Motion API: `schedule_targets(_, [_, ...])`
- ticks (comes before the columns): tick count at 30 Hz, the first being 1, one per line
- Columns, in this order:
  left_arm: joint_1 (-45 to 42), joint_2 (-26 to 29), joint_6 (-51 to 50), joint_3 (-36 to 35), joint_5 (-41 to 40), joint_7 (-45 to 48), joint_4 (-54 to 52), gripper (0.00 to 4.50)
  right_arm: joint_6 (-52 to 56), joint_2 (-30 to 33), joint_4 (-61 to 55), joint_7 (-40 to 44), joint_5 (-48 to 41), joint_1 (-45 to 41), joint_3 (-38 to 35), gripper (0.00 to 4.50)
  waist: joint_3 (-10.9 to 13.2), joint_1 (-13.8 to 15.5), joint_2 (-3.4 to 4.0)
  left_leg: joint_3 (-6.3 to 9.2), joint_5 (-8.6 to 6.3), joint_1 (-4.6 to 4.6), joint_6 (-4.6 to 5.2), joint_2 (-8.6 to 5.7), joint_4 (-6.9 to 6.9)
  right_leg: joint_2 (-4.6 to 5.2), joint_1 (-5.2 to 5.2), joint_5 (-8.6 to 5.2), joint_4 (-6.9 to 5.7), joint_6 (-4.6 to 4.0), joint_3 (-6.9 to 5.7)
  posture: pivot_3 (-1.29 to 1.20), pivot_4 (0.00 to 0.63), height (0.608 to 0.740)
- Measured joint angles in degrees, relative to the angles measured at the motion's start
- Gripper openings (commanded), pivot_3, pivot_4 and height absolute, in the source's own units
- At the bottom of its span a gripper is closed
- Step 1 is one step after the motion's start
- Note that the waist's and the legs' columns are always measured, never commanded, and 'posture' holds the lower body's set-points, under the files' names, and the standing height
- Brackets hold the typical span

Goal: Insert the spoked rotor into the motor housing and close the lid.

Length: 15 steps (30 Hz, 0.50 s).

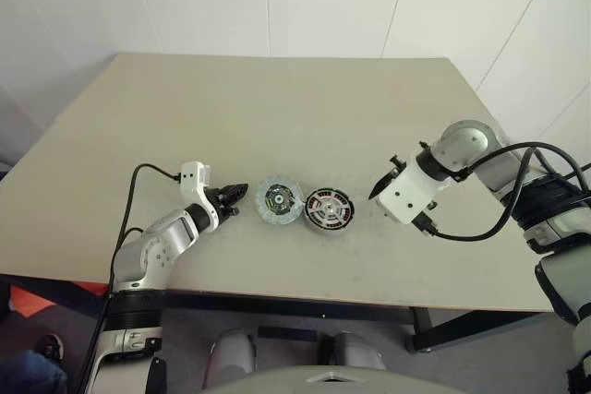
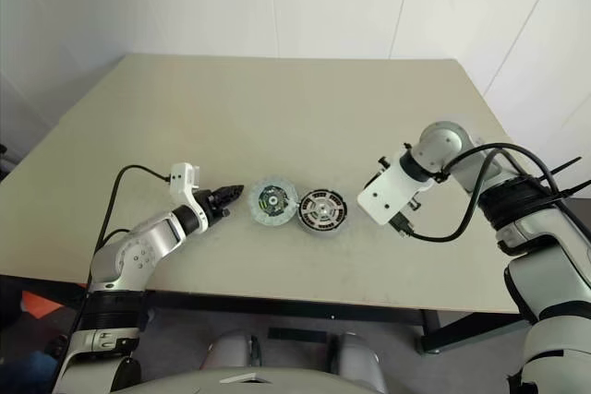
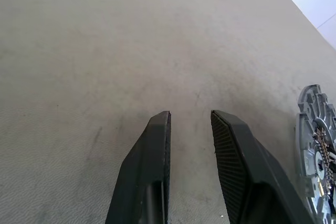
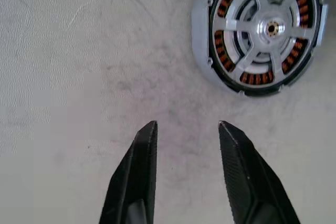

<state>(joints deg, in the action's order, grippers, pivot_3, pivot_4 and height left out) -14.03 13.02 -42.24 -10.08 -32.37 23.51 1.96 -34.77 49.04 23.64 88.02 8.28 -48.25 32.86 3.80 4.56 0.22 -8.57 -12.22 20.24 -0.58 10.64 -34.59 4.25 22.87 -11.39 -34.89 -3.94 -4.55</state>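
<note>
Grey metal spoked rotor (image 4: 266, 29) is already sitting inside the motor housing (image 1: 330, 210), its spokes lying over the ring of copper windings, hub centred on the pale middle. That reads as the insertion step done, with the assembled part resting flat near the table's middle, toward the near edge. Just left of it, almost touching, a pale round disc with a dark centre, likely the lid (image 1: 279, 201), is lying flat and uncovered, so closing is judged the step still ahead. Right gripper (image 4: 184, 129) is hovering just right of the housing with fingers parted and nothing between them, pointing at the housing's rim; it appears about to take hold of the part. Left gripper (image 1: 235, 197) is waiting just left of the lid, fingers a little apart and empty, aimed at the lid's edge, seemingly poised to take it. Beige table (image 1: 277, 108) is carrying both parts, well apart from every edge.
</note>
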Motion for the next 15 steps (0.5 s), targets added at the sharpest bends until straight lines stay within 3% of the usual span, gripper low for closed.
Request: schedule_targets(15, [0.4, 0.2, 0.0, -0.1, 0.0, -0.1, 0.0, 1.31, -2.1, -5.4, -2.4, -1.3, 2.1, 2.2, 0.1, 2.2, 0.0, -0.2, 0.0, 0.01, -0.07, 0.08, 0.12, 0.03, -0.26, 0.01, 0.05, 0.02, -0.02, -0.04, -0.02, 0.0, 0.0, 0.74])
